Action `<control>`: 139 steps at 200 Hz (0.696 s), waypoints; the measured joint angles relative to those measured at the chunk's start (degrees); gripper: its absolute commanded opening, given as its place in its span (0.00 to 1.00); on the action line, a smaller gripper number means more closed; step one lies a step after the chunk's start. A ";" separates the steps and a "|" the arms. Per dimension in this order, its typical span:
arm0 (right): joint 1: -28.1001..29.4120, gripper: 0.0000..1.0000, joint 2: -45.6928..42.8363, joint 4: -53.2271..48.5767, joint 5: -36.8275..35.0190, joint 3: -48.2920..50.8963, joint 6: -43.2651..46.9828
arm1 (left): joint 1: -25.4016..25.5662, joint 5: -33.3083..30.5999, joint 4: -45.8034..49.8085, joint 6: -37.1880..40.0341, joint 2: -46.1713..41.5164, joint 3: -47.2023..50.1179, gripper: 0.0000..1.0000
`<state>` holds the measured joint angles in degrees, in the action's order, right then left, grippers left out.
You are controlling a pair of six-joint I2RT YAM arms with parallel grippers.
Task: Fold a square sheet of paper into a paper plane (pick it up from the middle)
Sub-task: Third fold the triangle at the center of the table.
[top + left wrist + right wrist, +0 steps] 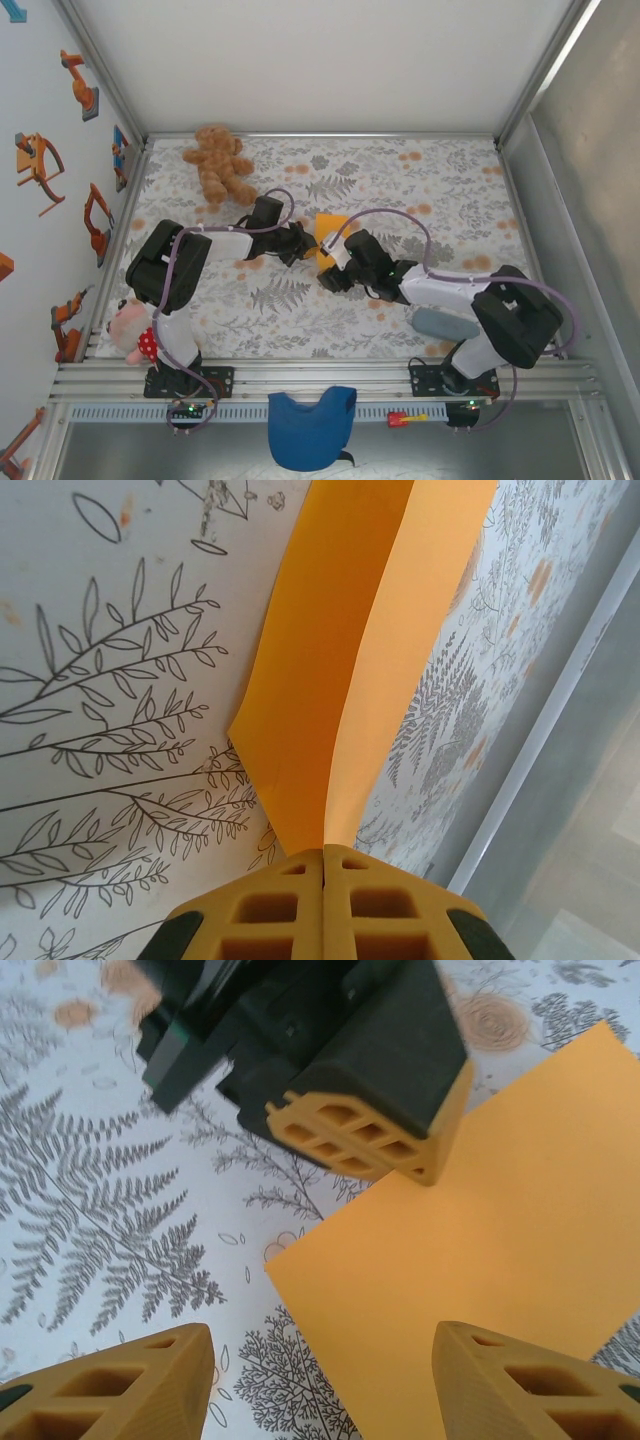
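The left end effector (pixel 300 243) is clamped tight on 1 edge of the square sheet of paper (pixel 331 232), which bends into a shallow V above the floral table (pixel 440 190). The orange sheet sits to the near right of the brown teddy bear (pixel 220 165). The right end effector (pixel 320 1360), further from the teddy bear, hovers over the sheet with jaws apart, holding nothing

The top camera looked down from the near edge over the floral-patterned table (pixel 400 180). Both wrist cameras sat close to one thin bright orange paper sheet (pixel 500 1250).
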<state>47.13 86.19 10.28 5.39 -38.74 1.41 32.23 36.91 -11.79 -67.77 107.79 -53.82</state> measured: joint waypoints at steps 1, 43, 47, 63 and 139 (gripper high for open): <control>0.04 0.58 0.11 0.02 -0.04 0.00 0.13 | 0.00 0.00 0.00 0.00 0.00 0.00 0.00; 0.70 0.55 4.66 1.09 -3.65 -0.09 5.46 | 0.00 0.00 0.00 -0.04 0.00 0.00 0.00; 0.70 0.53 4.94 1.25 -4.07 -0.11 5.84 | 0.00 0.00 0.00 -0.02 0.00 0.00 0.00; 0.70 0.50 5.44 1.62 -6.03 -0.11 6.80 | 0.07 0.00 0.02 -0.02 0.00 0.00 0.00; 0.70 0.34 4.44 4.83 -8.33 -0.11 7.82 | 0.74 -0.02 0.26 -0.02 -0.02 0.00 0.00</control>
<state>47.83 90.63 15.11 -2.94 -38.85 9.23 32.97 36.88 -11.53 -67.79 107.77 -53.82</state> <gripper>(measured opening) 0.366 0.054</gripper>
